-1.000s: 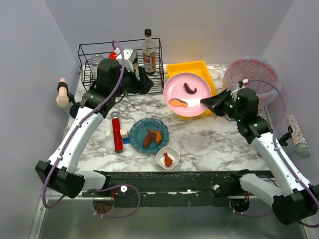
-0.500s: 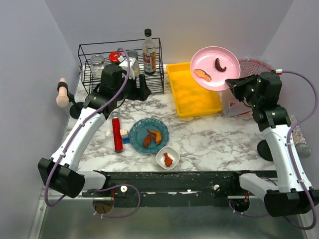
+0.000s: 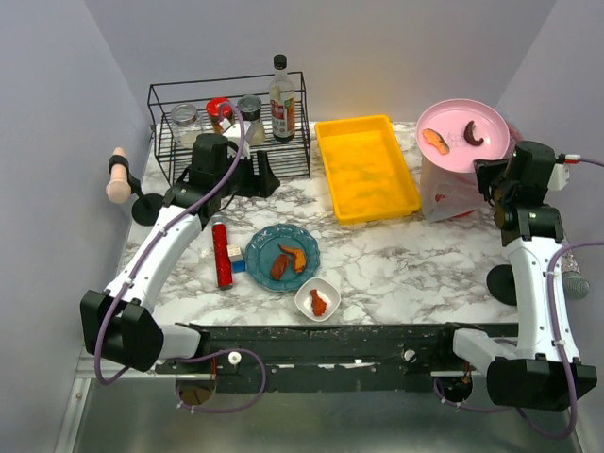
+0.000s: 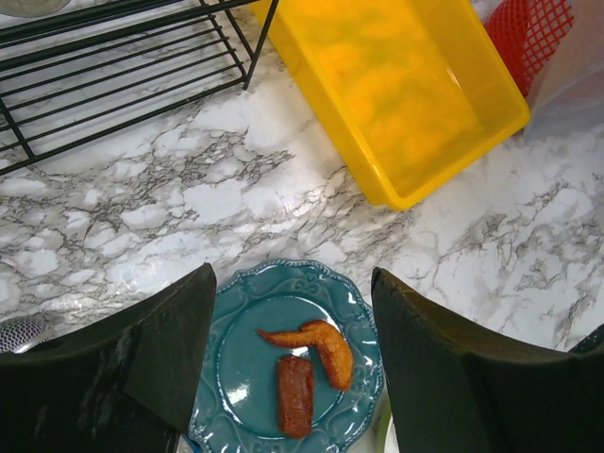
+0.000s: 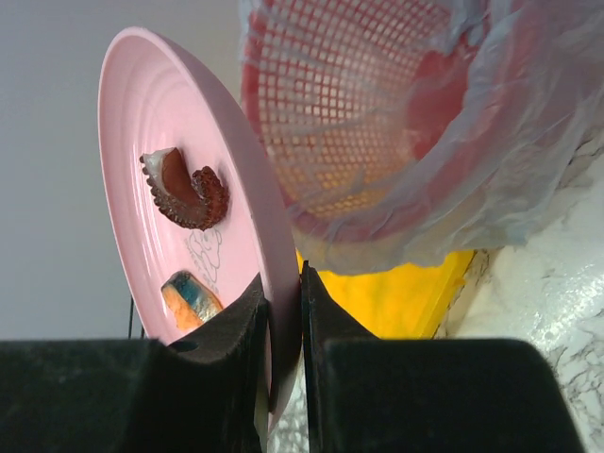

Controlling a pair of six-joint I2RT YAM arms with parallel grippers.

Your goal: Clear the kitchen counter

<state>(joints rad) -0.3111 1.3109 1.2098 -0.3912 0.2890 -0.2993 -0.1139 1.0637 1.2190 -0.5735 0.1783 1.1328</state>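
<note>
The kitchen counter (image 3: 406, 260) is white marble. My right gripper (image 3: 493, 177) is shut on the rim of a pink plate (image 3: 472, 151) and holds it in the air above a red mesh basket (image 3: 451, 196) lined with clear plastic. In the right wrist view the gripper (image 5: 283, 311) pinches the plate (image 5: 142, 104), which carries an octopus piece (image 5: 189, 189) and a fish piece (image 5: 189, 294). My left gripper (image 3: 264, 175) is open and empty in front of the wire rack. In its wrist view the gripper (image 4: 293, 274) hangs above a blue plate (image 4: 236, 349).
The blue plate (image 3: 264, 247) holds a wing and a sausage. Nearby lie a white bowl (image 3: 306, 293), a red cylinder (image 3: 222, 255) and small blocks (image 3: 236, 257). A yellow tray (image 3: 366, 168) sits at the back centre. A wire rack (image 3: 189, 156) holds jars and a bottle (image 3: 281, 99).
My right arm has raised the pink plate a little from above the yellow tray and carried it right, over the red basket. My left gripper has drawn back a little from the rack.
</note>
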